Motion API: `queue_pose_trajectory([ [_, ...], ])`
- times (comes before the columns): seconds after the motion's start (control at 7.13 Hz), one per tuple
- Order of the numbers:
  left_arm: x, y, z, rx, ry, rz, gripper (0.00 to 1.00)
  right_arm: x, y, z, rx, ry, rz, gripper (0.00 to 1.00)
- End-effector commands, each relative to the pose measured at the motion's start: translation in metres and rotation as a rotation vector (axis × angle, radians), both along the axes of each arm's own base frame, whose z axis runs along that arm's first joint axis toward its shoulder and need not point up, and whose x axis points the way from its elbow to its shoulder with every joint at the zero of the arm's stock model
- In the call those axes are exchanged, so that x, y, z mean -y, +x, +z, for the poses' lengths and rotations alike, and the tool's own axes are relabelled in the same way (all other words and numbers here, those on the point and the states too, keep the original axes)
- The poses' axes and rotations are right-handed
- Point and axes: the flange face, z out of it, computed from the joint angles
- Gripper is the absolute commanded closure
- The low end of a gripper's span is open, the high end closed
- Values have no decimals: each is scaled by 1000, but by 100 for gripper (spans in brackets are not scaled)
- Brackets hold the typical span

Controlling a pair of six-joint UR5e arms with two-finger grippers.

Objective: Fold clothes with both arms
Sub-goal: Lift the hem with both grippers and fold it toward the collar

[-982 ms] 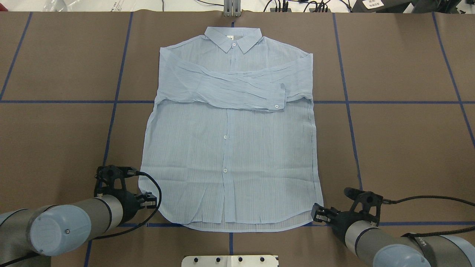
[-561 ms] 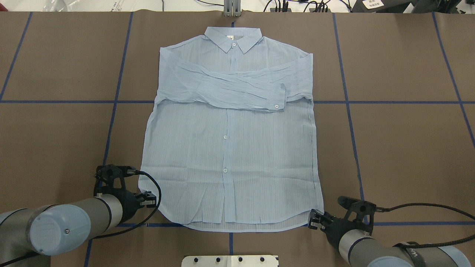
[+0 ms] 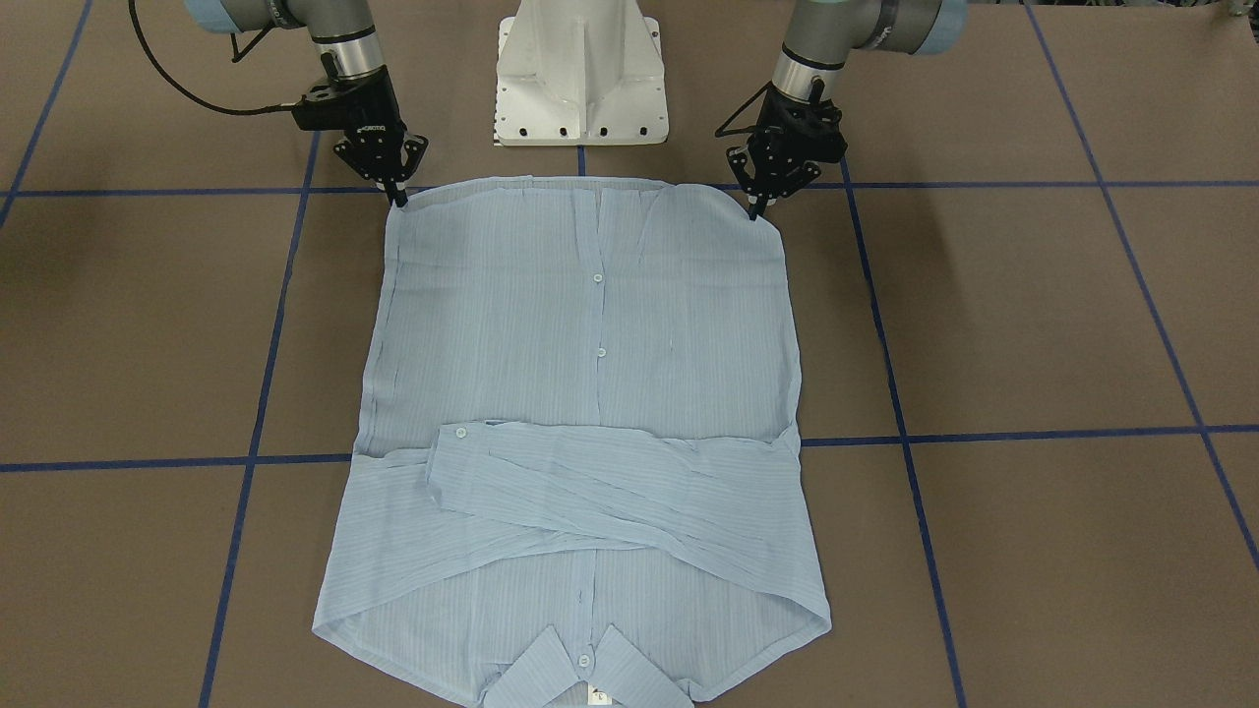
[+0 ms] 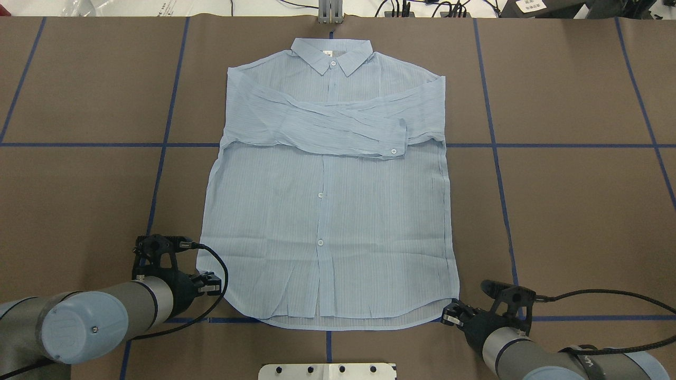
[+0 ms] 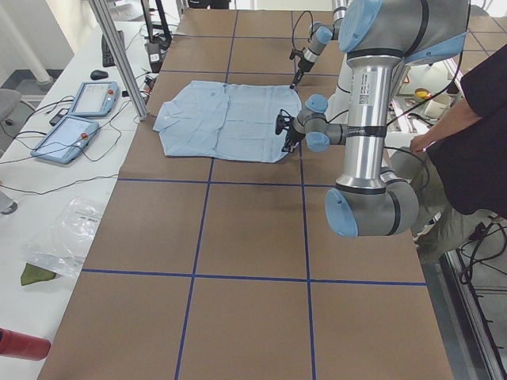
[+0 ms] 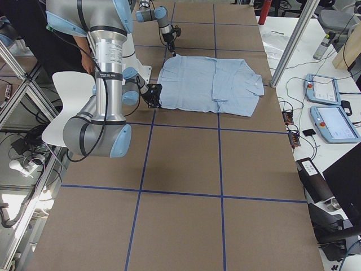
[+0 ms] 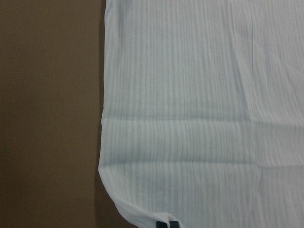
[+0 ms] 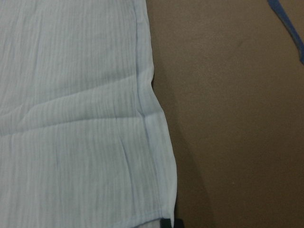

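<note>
Lying flat on the wide brown table (image 4: pixel 581 211) with its grid of blue tape lines (image 4: pixel 581 144), the thin light blue striped button-up shirt (image 4: pixel 327 237) had its collar (image 4: pixel 331 55) at the far side. Its hem was at the near side, by the robot, and both long sleeves (image 4: pixel 338 126) were folded across the chest.

The silver-and-grey left arm (image 4: pixel 105 311) reached in to the hem's near-left corner. The matching right arm (image 4: pixel 528 353) reached to the near-right corner, so the shirt lay between the two, stretching away from them. The white pedestal base (image 3: pixel 580 79) stood just behind the hem's middle.

The black two-finger left gripper (image 3: pixel 756 206) pointed down at its corner with the fingers drawn together to a point, and the cloth ran right up to the tips. The black two-finger right gripper (image 3: pixel 398 195) stood the same way on the opposite corner, but still closing on the hem's edge.

The front-facing view showed those narrowed fingers plainly. In the overhead view each wrist partly hid its own gripper. Each wrist view showed only dark fingertips (image 7: pixel 161 223) at the bottom edge, touching the rounded hem corner, with wrinkled cloth beyond. Small white buttons (image 4: pixel 320 195) ran down the placket.
</note>
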Motion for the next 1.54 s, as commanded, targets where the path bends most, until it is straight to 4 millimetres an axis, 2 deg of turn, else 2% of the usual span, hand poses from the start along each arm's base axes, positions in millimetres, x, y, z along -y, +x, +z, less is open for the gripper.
queue_pose_trajectory([
  [0.0, 0, 0, 1, 1, 1, -1, 100, 3, 3, -2, 3, 3, 8, 100],
  [0.14, 0, 0, -2, -4, 2, 1, 100, 11, 11, -10, 14, 6, 18, 100],
  [0.28, -4, -16, -26, -51, 11, 14, 100, 13, 32, -26, -9, 4, 19, 100],
  [0.42, -15, -57, -57, -123, 2, 54, 100, 9, 59, -69, 2, -20, -12, 100],
  [0.56, -34, -108, -87, -179, -30, 134, 100, -3, 85, -105, 6, -85, -97, 100],
  [0.7, -54, -156, -123, -217, -63, 220, 100, -36, 125, -154, 22, -114, -219, 100],
  [0.84, -72, -195, -158, -256, -99, 314, 100, -58, 171, -196, 53, -119, -319, 100],
  [0.98, -79, -217, -176, -287, -108, 352, 100, -62, 176, -207, 78, -129, -342, 100],
  [1.12, -73, -205, -165, -254, -116, 332, 100, -50, 177, -204, 68, -126, -301, 100],
  [1.26, -52, -181, -140, -188, -121, 257, 100, -35, 165, -192, 19, -120, -242, 100],
  [1.4, -20, -152, -131, -162, -73, 158, 100, -3, 143, -202, 44, -101, -157, 100],
])
